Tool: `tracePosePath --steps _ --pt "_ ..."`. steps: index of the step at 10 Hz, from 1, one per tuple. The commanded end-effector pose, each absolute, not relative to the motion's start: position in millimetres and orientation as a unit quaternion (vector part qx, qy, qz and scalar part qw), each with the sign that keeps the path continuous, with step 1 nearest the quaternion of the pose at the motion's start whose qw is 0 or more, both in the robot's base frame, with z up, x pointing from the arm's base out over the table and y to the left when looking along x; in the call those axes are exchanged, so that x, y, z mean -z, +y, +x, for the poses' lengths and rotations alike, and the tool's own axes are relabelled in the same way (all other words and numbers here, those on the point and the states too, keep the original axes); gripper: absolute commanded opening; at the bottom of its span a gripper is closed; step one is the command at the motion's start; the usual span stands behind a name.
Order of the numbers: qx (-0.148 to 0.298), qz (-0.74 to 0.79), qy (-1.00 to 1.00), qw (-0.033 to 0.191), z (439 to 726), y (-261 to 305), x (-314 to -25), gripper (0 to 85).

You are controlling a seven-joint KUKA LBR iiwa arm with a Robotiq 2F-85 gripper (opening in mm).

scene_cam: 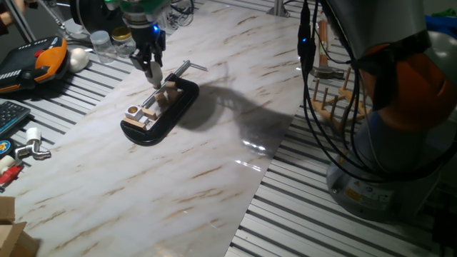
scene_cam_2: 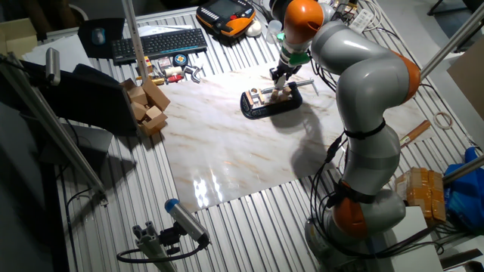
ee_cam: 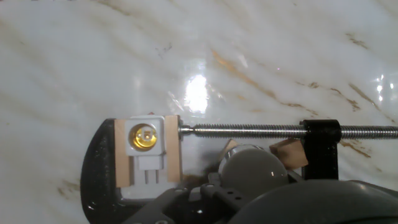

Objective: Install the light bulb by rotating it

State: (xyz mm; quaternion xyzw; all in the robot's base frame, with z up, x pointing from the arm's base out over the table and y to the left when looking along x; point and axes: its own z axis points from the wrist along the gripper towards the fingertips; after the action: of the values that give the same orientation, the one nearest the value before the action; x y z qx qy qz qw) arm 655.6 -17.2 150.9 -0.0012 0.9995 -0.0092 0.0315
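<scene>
The light bulb is held in the gripper, which is closed on it, with the bulb's round white top showing at the bottom of the hand view. It hangs just above a black clamp that lies on the table. The clamp squeezes a small white socket between two thin wooden pieces, and the socket's yellow hole looks up, open and empty. A long silver screw runs from the socket across the clamp. The bulb is beside the socket, not over it, so I think the step in hand is carrying the bulb to the hole. Next the gripper likely needs to slide over until the bulb is right above the hole, go down gently, and then turn it.
</scene>
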Motion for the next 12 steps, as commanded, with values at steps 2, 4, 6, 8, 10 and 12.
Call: tracePosePath --steps 2,4,6,8,10,12 --pt "0.012 0.004 0.999 0.032 654.6 -5.8 -152.4 0.0" --pt "0.014 0.006 0.999 0.028 653.8 2.4 -154.4 0.0" --pt "0.016 0.009 1.0 0.025 652.0 10.9 -154.7 0.0" --pt "0.02 0.008 1.0 0.01 651.4 17.6 -156.5 0.0" --pt "0.02 0.007 1.0 -0.003 651.5 20.4 -157.0 0.0" --pt "0.019 0.007 1.0 -0.013 651.4 22.3 -157.8 0.0"
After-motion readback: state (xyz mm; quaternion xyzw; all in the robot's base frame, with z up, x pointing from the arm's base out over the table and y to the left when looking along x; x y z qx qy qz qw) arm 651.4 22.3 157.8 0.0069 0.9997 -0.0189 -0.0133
